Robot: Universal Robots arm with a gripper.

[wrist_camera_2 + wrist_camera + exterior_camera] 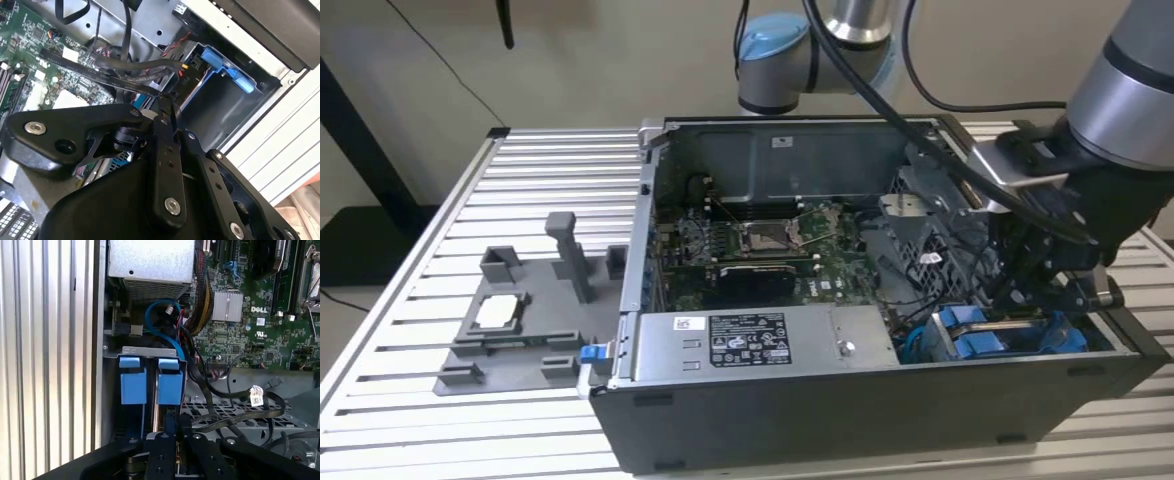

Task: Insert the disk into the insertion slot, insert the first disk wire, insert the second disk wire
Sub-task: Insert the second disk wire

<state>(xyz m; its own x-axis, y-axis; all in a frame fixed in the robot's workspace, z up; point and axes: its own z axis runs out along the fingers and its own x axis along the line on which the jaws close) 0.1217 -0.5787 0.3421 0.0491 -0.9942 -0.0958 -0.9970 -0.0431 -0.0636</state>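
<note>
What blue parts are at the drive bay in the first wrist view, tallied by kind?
Blue tabs: 2
Blue cable: 1
Total: 3

The disk [994,335] sits in the insertion slot [1107,345], beside the power-supply box [754,340].

Blue-framed disk [170,385] stands seated in the insertion slot [145,351]
</note>
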